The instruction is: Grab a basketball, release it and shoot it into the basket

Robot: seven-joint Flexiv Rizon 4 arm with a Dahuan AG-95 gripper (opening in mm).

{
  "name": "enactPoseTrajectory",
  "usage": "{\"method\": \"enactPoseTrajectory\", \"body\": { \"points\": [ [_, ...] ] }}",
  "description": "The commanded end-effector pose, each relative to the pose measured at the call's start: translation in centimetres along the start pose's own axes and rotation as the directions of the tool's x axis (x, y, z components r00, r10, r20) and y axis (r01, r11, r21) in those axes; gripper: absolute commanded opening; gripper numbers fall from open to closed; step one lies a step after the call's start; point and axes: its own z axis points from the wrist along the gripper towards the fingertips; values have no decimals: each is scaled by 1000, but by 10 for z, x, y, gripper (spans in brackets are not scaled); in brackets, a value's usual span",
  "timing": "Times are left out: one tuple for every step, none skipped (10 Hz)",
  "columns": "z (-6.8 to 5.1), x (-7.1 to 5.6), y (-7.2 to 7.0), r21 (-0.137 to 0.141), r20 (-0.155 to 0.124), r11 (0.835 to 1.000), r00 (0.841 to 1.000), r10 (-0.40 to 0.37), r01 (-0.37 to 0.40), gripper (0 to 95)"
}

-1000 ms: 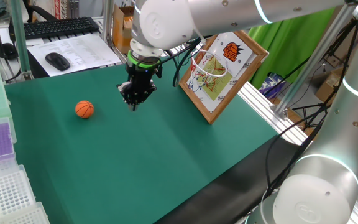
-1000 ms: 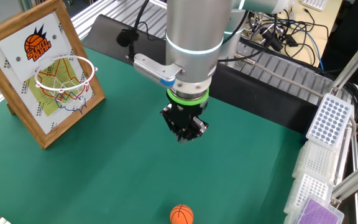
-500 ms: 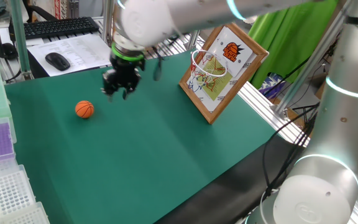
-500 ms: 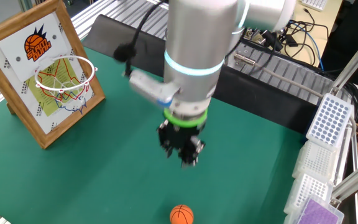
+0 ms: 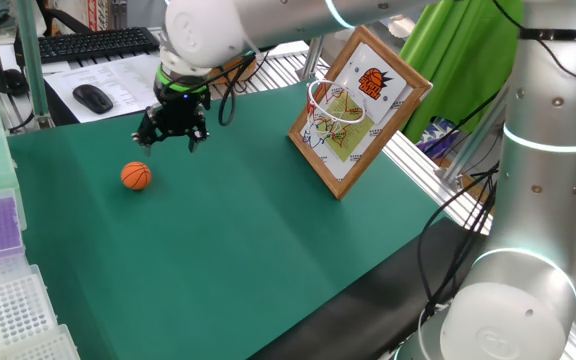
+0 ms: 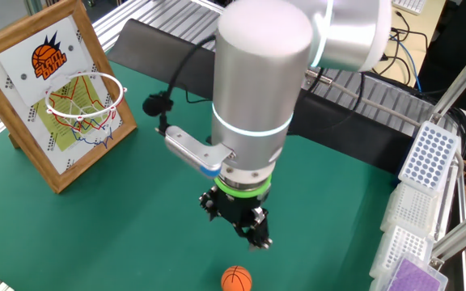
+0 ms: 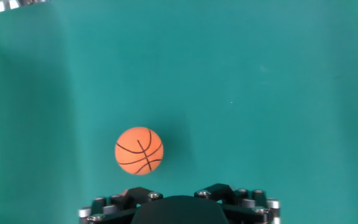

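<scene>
One fixed view: basketball (image 5: 136, 176) rests on bench (image 5: 248, 230); tool (image 5: 171, 132) hovers near, holding nothing, visibly open.
Other fixed view: basketball (image 6: 236, 279) just below tool (image 6: 239, 226).
Hand view: basketball (image 7: 139, 150) left of centre. Likely light, rolls easily; grip across widest part.

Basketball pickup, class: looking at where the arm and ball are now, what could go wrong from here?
1. The basketball lies loose on the smooth green mat; a touch from the end effector, which hangs above and beside it, could roll it away.
2. In the hand view the ball sits left of centre, so a straight descent may miss.
3. The basket is small and far across the mat, so the shot could fall short.
</scene>
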Motion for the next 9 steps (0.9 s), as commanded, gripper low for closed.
{"method": "enactPoseTrajectory", "body": {
  "points": [
    [9, -6, 1, -4, 5, 1000, 1000, 2, -2, 950],
    [14, -11, 1, -5, 10, 1000, 1000, 7, -7, 950],
    [17, -13, 1, -5, 10, 1000, 1000, 8, -8, 950],
    [19, -15, 1, -4, 11, 1000, 1000, 10, -10, 950],
    [24, -19, 2, -4, 10, 1000, 1000, 19, -19, 950],
    [25, -21, 2, -2, 10, 1000, 1000, 24, -24, 950],
    [25, -21, 2, -2, 9, 1000, 1000, 28, -28, 950],
    [25, -21, 2, -2, 8, 1000, 1000, 27, -27, 760],
    [24, -21, 2, -1, 10, 1000, 1000, 25, -25, 760]
  ]
}}
